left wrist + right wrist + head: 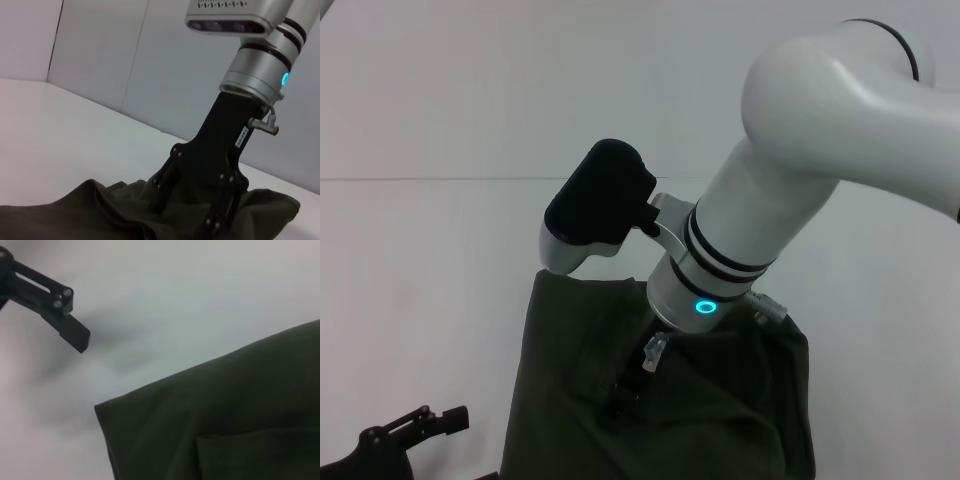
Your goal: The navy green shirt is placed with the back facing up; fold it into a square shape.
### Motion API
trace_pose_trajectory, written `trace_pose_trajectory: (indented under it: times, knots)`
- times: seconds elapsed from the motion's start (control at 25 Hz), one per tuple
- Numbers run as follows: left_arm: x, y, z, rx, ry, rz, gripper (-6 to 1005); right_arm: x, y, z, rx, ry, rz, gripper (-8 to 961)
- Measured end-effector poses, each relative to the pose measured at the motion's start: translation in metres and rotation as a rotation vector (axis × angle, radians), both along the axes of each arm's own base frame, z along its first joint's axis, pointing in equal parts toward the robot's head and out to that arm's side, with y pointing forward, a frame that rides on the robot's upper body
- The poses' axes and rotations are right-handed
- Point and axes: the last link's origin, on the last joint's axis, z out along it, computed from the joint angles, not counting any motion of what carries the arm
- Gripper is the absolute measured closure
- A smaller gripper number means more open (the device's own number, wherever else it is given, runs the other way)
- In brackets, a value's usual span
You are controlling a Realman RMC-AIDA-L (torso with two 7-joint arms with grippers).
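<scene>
Head view: a plain white counter (420,300) fills the frame, with a faint straight seam running across it above the middle. The navy green shirt (720,420) lies bunched and partly folded on the counter at the lower centre, running off the bottom edge. The right arm reaches in from the upper right, its white wrist with a lit blue ring directly over the shirt; the right hand (623,398) is just above the fabric near the shirt's middle, and whether it is spread or closed cannot be told, as the wrist hides its fingertips. The left hand (415,425) sits low at the lower left, beside the shirt's edge and apart from it; from here its opening cannot be told either. Left wrist view: the white counter meets a pale grey wall with vertical panel joints. The right hand (210,200) comes down as a black bracket from a silver wrist over the rumpled shirt (75,215), its open fingers just above the folds. Right wrist view: a folded corner of the shirt (225,415) rests flat on the white counter (200,290), and one black finger (72,332) hangs over bare surface, clear of the cloth, holding nothing.
</scene>
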Motion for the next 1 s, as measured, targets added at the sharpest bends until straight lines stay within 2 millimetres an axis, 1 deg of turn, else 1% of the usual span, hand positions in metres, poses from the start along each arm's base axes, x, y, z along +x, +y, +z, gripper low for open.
trace_pose_trajectory:
  times: [0.2,0.8,1.0]
  knots:
    - [0.001,0.0,-0.001,0.0,-0.003,-0.002,54,0.002,-0.002,-0.006,0.0,-0.013,0.028,103]
    - [0.003,-0.001,-0.005,0.003,-0.015,0.001,54,0.01,-0.002,-0.01,0.013,-0.01,0.036,151]
    - [0.003,0.0,-0.004,0.006,-0.017,0.001,54,0.011,-0.002,-0.01,0.014,-0.01,0.033,264]
